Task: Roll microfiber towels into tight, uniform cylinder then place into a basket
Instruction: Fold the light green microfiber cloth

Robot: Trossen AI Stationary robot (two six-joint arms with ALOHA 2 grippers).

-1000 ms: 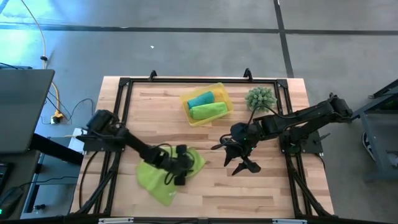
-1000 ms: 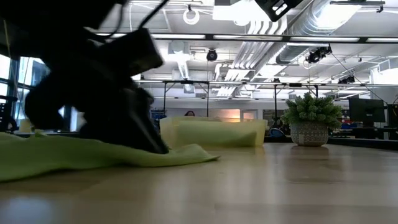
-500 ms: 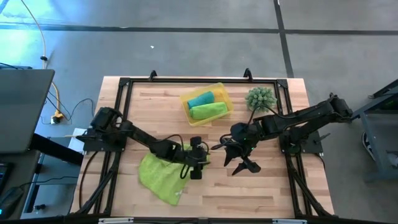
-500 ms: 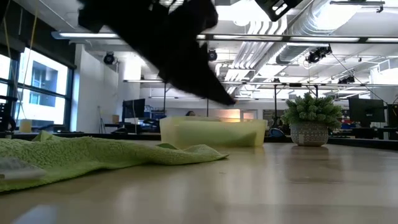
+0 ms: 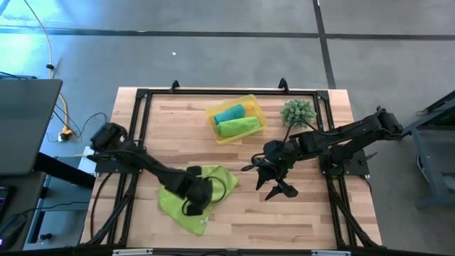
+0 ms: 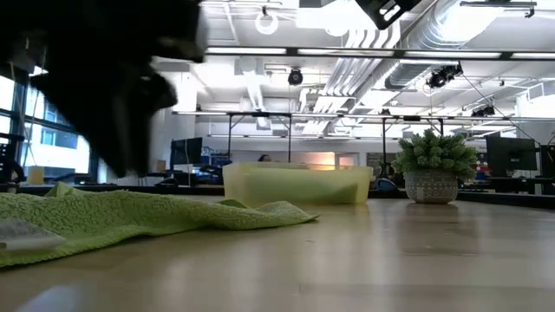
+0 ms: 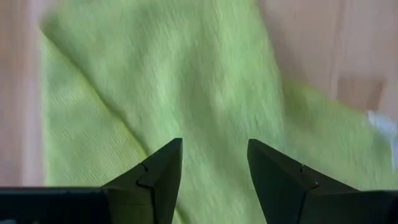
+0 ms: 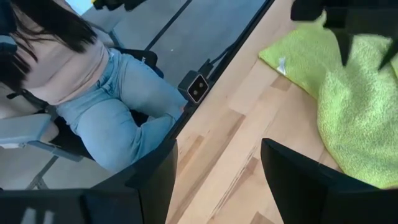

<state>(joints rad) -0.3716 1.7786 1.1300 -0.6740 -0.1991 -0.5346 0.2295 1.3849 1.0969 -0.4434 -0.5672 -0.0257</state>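
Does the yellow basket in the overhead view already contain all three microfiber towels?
No, the basket holds only a teal roll and a green roll, while the third towel lies spread on the table.

A spiky green plant (image 5: 298, 112) stands far right on the wooden table (image 5: 306, 213); a seated person (image 8: 93, 93) is beyond its edge.

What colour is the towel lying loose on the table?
Lime green towel, spread flat under the left gripper; clearest in the left wrist view.

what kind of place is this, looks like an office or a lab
Probably a robotics lab in an open-plan workspace: exposed ceiling ducts and strip lighting overhead, rows of desks with monitors behind, and a wooden table with two arms mounted on it.
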